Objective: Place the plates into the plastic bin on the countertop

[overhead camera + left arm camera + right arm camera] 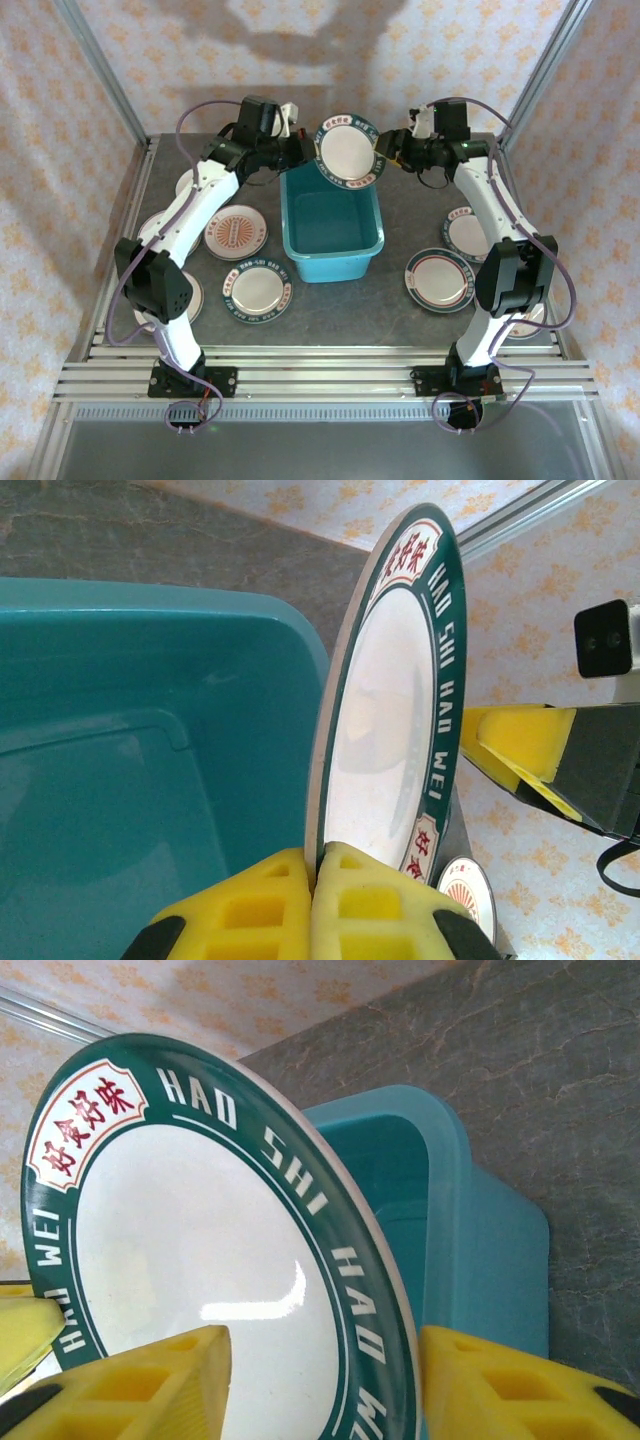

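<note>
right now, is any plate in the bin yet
No, the bin is bare inside; the left gripper holds one plate above its far end.

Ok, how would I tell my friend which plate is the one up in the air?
Find the teal-blue bin in the middle of the grey countertop. At its far end, one green-rimmed plate is tipped up in the air, pinched at its rim by the left arm's yellow fingers. The other plates lie flat on the countertop; only this one is lifted.
</note>
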Robot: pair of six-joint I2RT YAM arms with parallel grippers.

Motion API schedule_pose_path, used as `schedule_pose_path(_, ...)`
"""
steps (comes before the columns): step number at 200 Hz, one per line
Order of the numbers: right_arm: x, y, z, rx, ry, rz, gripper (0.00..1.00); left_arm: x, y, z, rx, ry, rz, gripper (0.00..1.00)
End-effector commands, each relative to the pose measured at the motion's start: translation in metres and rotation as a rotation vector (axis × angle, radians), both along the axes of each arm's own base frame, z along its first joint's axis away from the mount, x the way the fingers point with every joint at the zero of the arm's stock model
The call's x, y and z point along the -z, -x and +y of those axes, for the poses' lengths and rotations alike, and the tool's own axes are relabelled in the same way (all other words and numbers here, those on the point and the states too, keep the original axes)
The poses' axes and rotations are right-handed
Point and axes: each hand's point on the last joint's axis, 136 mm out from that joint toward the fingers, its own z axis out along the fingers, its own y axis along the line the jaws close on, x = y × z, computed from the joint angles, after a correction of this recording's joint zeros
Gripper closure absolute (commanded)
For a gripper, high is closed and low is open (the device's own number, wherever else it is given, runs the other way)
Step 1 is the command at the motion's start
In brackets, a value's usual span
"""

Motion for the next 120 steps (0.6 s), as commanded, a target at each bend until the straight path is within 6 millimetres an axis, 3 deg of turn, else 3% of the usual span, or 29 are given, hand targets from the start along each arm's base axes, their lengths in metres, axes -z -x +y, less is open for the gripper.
schedule_pose_path(1, -0.006, -0.003, 0.003, -0.014, 0.014, -0.038, 0.47, -0.031, 0.011, 0.006, 0.012, 0.037, -0.066, 1.00)
schedule_pose_path(59, 0.006, -0.005, 0.000, 0.007, 0.034, -0.010, 0.42, -0.023, 0.020, 0.020, -0.018, 0.031, -0.054, 1.00)
schedule_pose_path(120, 0.011, -0.003, 0.003, 0.000, 0.045, 0.003, 0.43, 0.002, 0.024, 0.028, -0.044, 0.023, 0.009, 1.00)
